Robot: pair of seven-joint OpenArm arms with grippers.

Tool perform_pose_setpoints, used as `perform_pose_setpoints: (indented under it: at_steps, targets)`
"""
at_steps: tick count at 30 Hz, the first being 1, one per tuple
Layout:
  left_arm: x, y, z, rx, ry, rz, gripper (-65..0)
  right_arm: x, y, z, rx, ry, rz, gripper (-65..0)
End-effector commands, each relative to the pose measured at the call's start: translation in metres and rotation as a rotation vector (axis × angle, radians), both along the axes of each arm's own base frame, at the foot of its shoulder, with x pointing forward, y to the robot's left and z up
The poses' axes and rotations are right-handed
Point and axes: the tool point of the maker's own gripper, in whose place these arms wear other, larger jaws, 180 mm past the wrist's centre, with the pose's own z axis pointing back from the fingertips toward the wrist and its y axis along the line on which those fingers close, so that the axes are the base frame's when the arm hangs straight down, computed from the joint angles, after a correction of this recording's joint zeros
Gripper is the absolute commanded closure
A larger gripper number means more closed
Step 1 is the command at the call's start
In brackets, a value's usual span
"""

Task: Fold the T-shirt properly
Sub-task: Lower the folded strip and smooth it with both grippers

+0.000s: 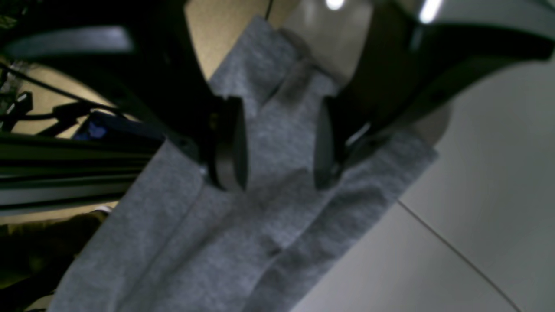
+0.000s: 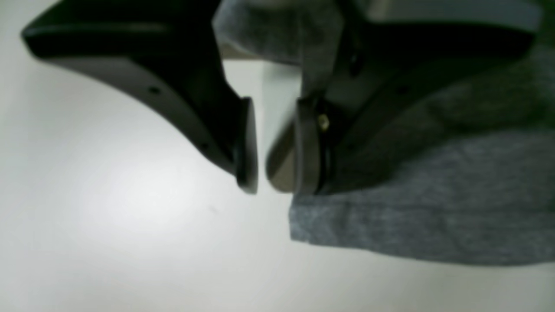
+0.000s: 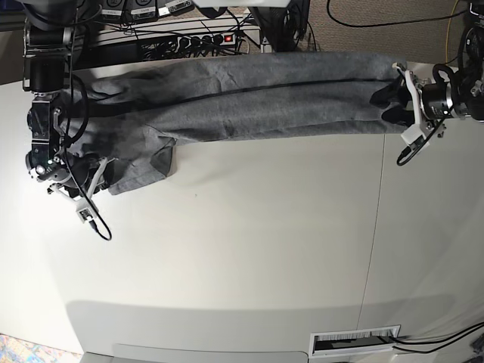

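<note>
The T-shirt [image 3: 249,98] lay stretched along the desk's [image 3: 249,257] far edge. Our left gripper [image 1: 279,145] straddled one end with jaws partly open; our right gripper [image 2: 275,143], partly open and gripping nothing, sat just beside the other end.

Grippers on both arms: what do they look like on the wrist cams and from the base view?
Both are matte black. The left gripper has curved jaws ending in flat dark-grey oval pads. The right gripper matches, with small holes in its jaws and a brass-coloured screw by one pad. In the base view each wrist carries a white bracket and a looping black cable.
</note>
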Motion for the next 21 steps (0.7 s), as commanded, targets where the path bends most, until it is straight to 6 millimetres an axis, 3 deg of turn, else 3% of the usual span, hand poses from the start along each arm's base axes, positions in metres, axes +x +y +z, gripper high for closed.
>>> perform_pose_setpoints:
  at_steps: [1, 6, 9, 10, 15, 21]
  targets:
    - [0.007, 0.002, 0.011, -0.010, -0.033, -0.002, -27.0, 0.012, -0.007, 0.017, -0.016, -0.047, 0.003, -15.7]
    - [0.007, 0.002, 0.011, -0.010, -0.034, -0.002, -27.0, 0.006, -0.008, 0.012, -0.031, -0.008, 0.001, -14.9]
    - [0.007, 0.002, 0.011, -0.010, -0.033, -0.002, -27.0, 0.000, -0.012, 0.008, -0.048, 0.033, -0.008, -1.7]
    - [0.007, 0.002, 0.011, -0.011, -0.033, -0.002, -27.0, -0.002, -0.012, 0.007, -0.048, 0.046, -0.012, 0.0]
    - [0.007, 0.002, 0.011, -0.011, -0.034, -0.002, -27.0, -0.007, -0.006, 0.004, 0.002, 0.084, -0.025, 0.0]
    - [0.007, 0.002, 0.011, -0.010, -0.033, -0.002, -27.0, -0.001, 0.022, 0.018, 0.141, 0.049, -0.003, 0.0]
